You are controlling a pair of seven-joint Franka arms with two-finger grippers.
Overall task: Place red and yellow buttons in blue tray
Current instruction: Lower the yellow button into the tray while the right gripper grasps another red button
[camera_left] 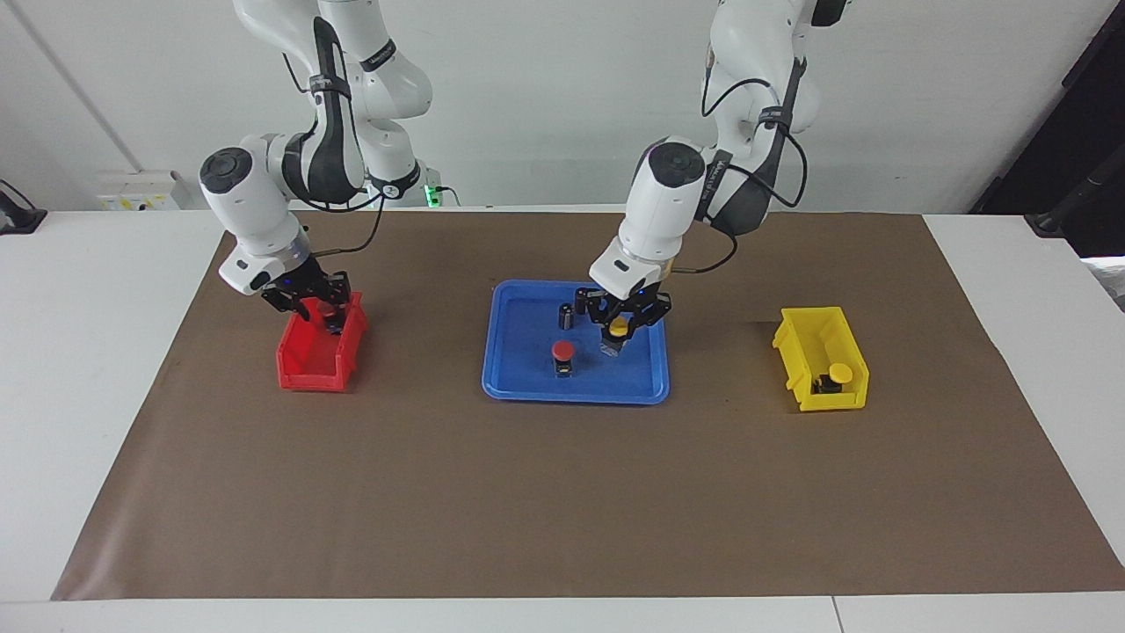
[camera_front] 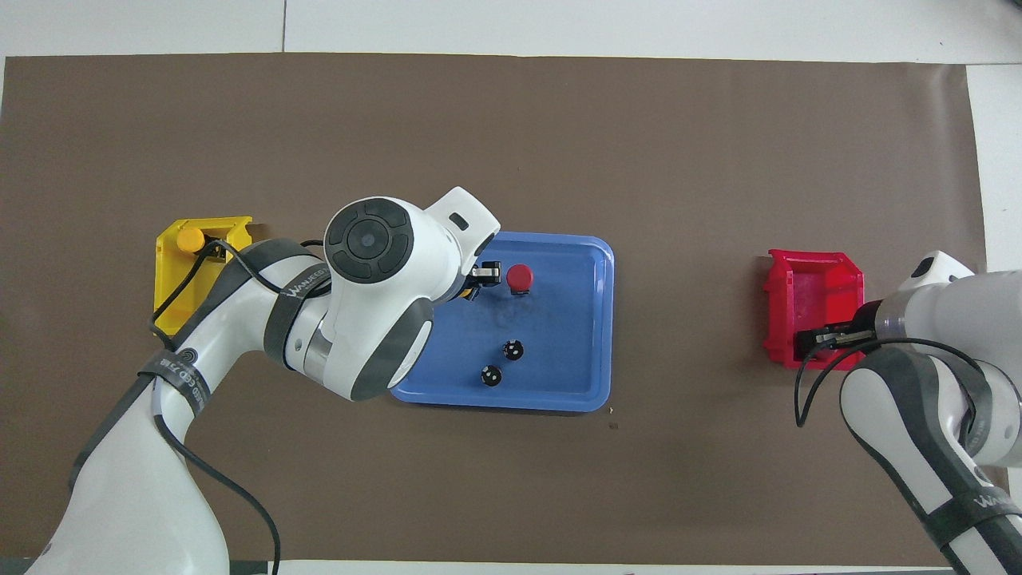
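Note:
The blue tray (camera_left: 576,394) lies mid-table and also shows in the overhead view (camera_front: 603,319). A red button (camera_left: 562,353) stands in it, seen from above too (camera_front: 520,276). My left gripper (camera_left: 618,334) is over the tray beside the red button, shut on a yellow button (camera_left: 620,327) held well above the tray floor. A second yellow button (camera_left: 839,374) sits in the yellow bin (camera_left: 813,330). My right gripper (camera_left: 321,309) reaches down into the red bin (camera_left: 303,374) at its end nearer the robots. The second red button is hidden.
Two dark capless cylinders (camera_front: 513,349) (camera_front: 491,375) stand in the tray, nearer the robots than the red button. The yellow bin (camera_front: 172,279) is toward the left arm's end and the red bin (camera_front: 814,283) toward the right arm's end. Brown paper covers the table.

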